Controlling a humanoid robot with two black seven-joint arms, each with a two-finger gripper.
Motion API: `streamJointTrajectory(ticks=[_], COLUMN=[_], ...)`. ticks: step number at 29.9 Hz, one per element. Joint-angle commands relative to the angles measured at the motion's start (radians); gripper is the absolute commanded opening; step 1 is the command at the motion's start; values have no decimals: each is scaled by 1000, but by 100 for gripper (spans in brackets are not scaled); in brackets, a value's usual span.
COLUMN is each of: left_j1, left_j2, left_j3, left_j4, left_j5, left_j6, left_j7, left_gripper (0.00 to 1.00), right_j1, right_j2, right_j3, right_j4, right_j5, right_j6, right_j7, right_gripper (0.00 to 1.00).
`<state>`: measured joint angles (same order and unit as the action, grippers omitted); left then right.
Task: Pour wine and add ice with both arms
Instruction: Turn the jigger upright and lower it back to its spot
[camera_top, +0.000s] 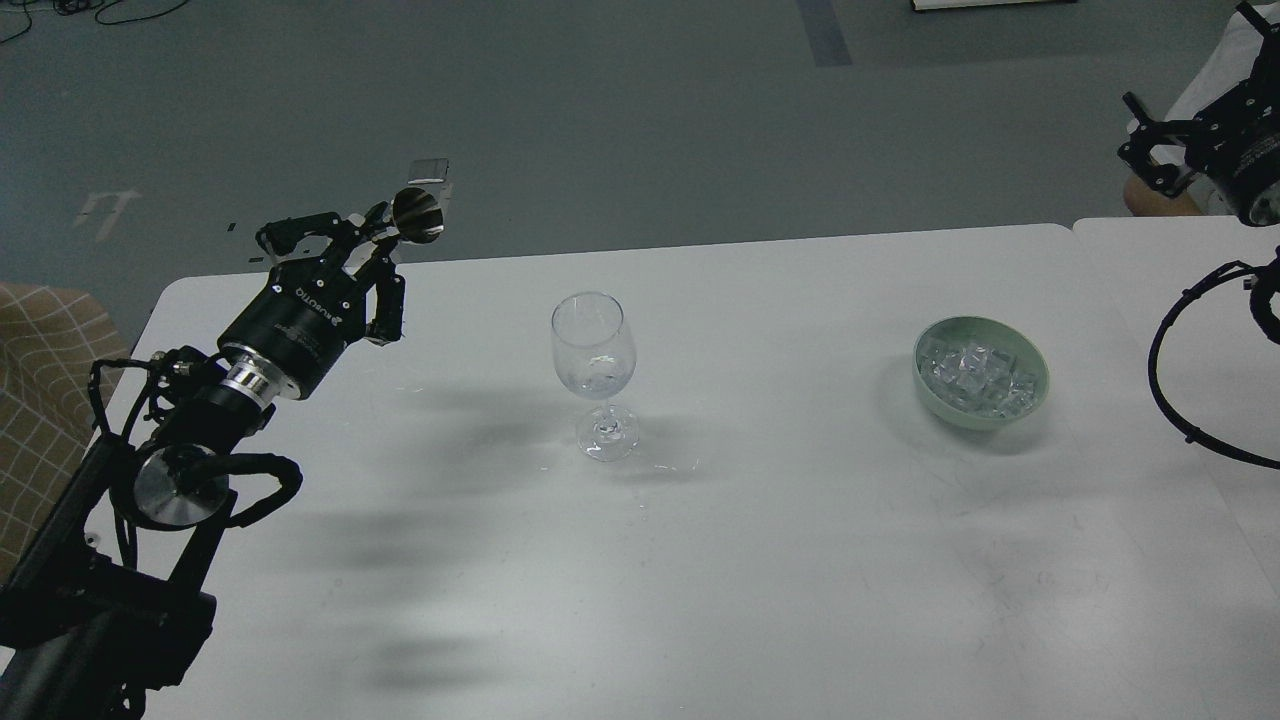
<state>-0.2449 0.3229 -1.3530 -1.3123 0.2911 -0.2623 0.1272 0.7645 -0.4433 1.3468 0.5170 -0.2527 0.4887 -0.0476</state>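
1. Left arm (150, 480) comes in from the bottom-left corner and reaches up over the near-left part of the white table (780, 560), its silver wrist ring catching the light.
2. Left gripper (375, 255) sits at the far end, up by the table's back-left corner, and its dark fingers (388, 300) are closed around a small shiny metal cup (418, 215).
3. The cup is tipped on its side, with its round mouth facing the camera; whether anything is inside it, I cannot tell.
4. Centre stage, the wine glass (593, 370) stands upright on the table, well apart from the left gripper and to its right.
5. The glass is clear, with something pale and glinting low in its bowl, but it is too faint to name.
6. Over to the right, a pale green bowl (1030, 395) rests on the table, well apart from the glass.
7. The ice (975, 375) is heaped in that bowl, small clear cubes filling it.
8. Right arm (1250, 300) shows only at the right edge, with a black cable looping out over the table.
9. Right gripper (1160, 150) hangs high at the top-right, beyond the table's far edge, well away from the bowl; it is dark and partly cut off, so I cannot tell how its fingers are set.
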Motion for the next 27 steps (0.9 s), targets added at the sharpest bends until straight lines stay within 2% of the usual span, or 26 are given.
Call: streamJointTrajectory(ticks=[1, 7, 11, 13, 16, 27], left_j1=[38, 74, 84, 82, 82, 75], left_j2=[-44, -53, -61, -61, -59, -91], left_j3=[-61, -113, -155, -161, -166, -147], left_j4=[1, 47, 123, 217, 277, 381], left_j5=[-142, -191, -285, -328, -360, -360], left_j6=[60, 66, 66, 55, 40, 43], left_j7=[6, 5, 5, 2, 2, -6], left_gripper=[1, 1, 1, 1, 1, 4], right_j1=[-1, -1, -7, -20, -21, -21], right_j2=[0, 0, -3, -8, -8, -8], right_j3=[0, 0, -2, 0, 0, -2], right_j4=[0, 0, 2, 2, 2, 2], right_j5=[-3, -5, -5, -3, -4, -7], right_j6=[0, 0, 0, 0, 0, 0], right_j7=[0, -2, -2, -2, -2, -2], right_gripper=[100, 100, 100, 100, 100, 100])
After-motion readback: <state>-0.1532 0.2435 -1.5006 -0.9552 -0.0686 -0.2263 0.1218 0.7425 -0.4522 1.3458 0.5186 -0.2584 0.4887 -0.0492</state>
